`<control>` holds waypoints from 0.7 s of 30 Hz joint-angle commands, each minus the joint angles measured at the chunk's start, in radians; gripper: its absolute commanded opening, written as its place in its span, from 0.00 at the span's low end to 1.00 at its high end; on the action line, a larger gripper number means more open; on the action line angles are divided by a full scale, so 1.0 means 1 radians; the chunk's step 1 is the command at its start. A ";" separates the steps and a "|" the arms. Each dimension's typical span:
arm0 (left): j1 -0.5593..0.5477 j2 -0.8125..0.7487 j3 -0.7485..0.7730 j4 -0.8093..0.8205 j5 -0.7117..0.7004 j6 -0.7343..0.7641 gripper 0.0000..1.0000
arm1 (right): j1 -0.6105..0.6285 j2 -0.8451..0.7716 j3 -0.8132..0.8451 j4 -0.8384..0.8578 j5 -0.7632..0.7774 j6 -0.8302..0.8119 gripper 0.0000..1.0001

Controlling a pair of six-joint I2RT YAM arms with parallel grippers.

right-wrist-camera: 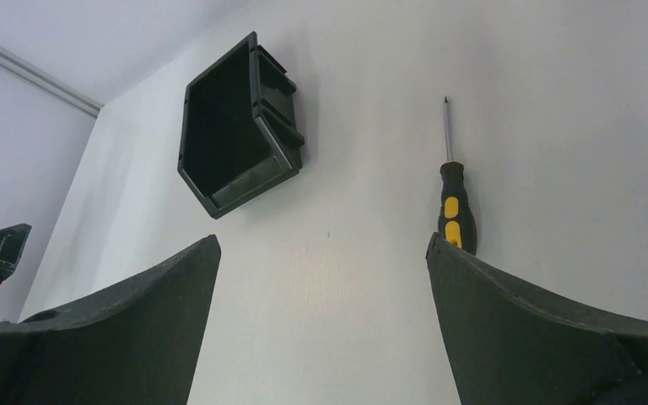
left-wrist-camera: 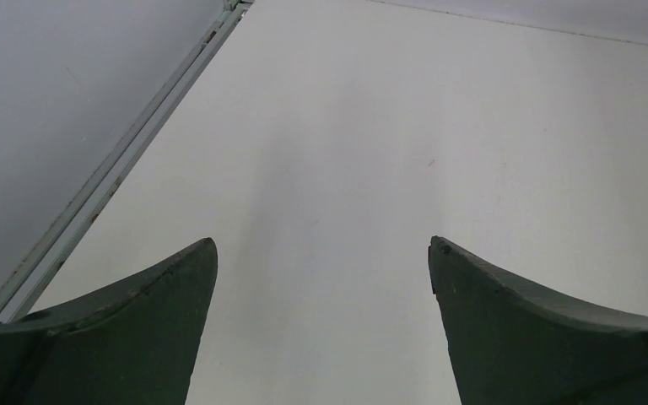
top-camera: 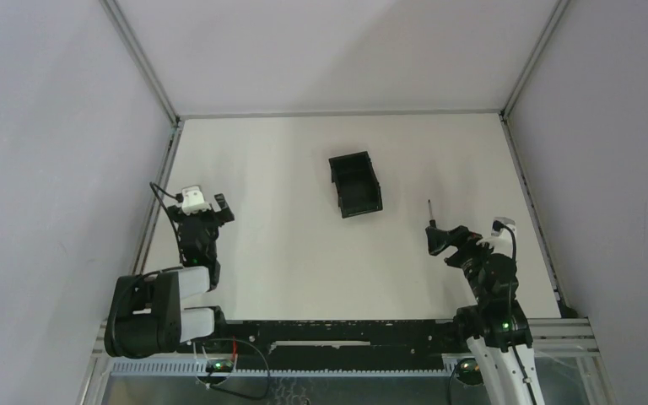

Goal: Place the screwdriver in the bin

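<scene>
The screwdriver (right-wrist-camera: 457, 213) lies flat on the white table, black handle with yellow patches toward me and thin shaft pointing away. In the top view only its shaft (top-camera: 429, 211) shows ahead of my right gripper (top-camera: 444, 240). That gripper (right-wrist-camera: 321, 245) is open and holds nothing; its right fingertip (right-wrist-camera: 472, 278) covers the handle's near end, and whether it touches I cannot tell. The black open-top bin (top-camera: 355, 184) stands mid-table, to the left of and beyond the screwdriver; the right wrist view shows the bin (right-wrist-camera: 234, 126) empty. My left gripper (left-wrist-camera: 322, 245) hangs open over bare table at the left.
A metal frame rail (left-wrist-camera: 126, 160) runs along the table's left edge, close to my left gripper (top-camera: 198, 211). Grey walls enclose the table on three sides. The right rail (top-camera: 530, 211) lies just right of the right arm.
</scene>
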 commanded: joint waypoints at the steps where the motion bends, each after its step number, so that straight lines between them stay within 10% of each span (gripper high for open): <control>1: -0.006 -0.001 0.039 0.035 -0.008 0.017 1.00 | -0.005 0.028 0.053 0.021 0.044 0.019 1.00; 9: -0.005 -0.001 0.039 0.035 -0.009 0.016 1.00 | -0.005 0.268 0.334 0.085 -0.042 -0.246 0.94; 17: -0.006 -0.001 0.038 0.035 -0.006 0.016 1.00 | -0.009 1.123 1.044 -0.517 0.141 -0.360 0.96; 21: -0.006 -0.001 0.039 0.035 -0.007 0.016 1.00 | -0.028 1.403 1.149 -0.628 0.116 -0.368 0.98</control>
